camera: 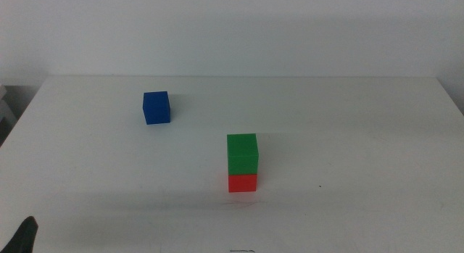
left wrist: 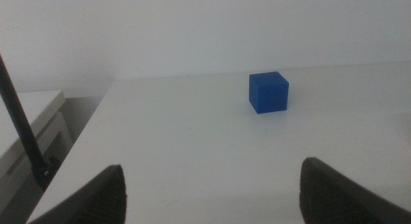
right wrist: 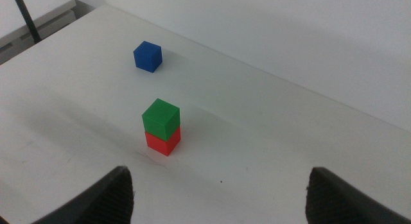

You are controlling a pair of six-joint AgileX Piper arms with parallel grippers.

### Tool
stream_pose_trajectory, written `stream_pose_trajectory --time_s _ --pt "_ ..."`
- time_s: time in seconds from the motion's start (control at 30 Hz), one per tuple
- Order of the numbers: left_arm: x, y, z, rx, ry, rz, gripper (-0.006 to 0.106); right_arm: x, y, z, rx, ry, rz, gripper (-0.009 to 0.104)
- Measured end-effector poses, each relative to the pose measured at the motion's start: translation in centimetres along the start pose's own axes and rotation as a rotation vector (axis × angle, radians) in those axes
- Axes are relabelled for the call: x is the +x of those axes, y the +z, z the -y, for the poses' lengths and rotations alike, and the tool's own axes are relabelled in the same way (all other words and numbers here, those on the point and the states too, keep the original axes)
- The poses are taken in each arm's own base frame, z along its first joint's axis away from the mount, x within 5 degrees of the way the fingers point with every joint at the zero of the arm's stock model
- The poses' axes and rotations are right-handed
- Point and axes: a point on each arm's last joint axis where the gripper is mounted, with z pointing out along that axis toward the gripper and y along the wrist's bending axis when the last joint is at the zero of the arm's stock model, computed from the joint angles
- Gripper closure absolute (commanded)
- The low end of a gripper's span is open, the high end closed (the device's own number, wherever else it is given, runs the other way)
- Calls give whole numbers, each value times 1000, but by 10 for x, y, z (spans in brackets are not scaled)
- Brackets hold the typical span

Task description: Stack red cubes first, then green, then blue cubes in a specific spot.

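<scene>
Green cube (camera: 242,152) atop red cube (camera: 243,182), blue cube (camera: 156,107) apart, both grippers (left (left wrist: 212,192), right (right wrist: 221,195)) hovering back, fingers wide.

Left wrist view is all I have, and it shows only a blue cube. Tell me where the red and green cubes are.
Observer: The green cube sits on top of the red cube, a two-high stack on the white table.
Operator: Give me the blue cube's position relative to that stack.
Observer: In the middle view the blue cube stands apart, farther back and to the stack's left, touching nothing.
Operator: Report the right gripper.
Observer: The right gripper is open and empty, back from the stack, with both cubes ahead of it.
</scene>
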Motion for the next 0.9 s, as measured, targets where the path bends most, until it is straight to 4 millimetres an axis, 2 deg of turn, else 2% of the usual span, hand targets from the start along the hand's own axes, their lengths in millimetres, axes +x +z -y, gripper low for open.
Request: stream_pose_trajectory --time_s 0.17,0.23,0.33,0.5,0.63,0.7,0.9 --pt "0 0 0 -2 6 -9 9 0 0 0 0 0 0 1" --pt "-8 1 -1 -2 3 -39 9 0 0 0 0 0 0 1" --pt "-45 10 -2 -2 1 -110 9 0 0 0 0 0 0 1" --pt "-133 40 -1 22 15 -278 9 0 0 0 0 0 0 1" --pt "-178 67 2 38 28 -444 9 0 0 0 0 0 0 1" --pt "-190 81 3 36 32 -519 9 0 0 0 0 0 0 1" --pt "-201 125 7 31 39 -655 9 0 0 0 0 0 0 1"
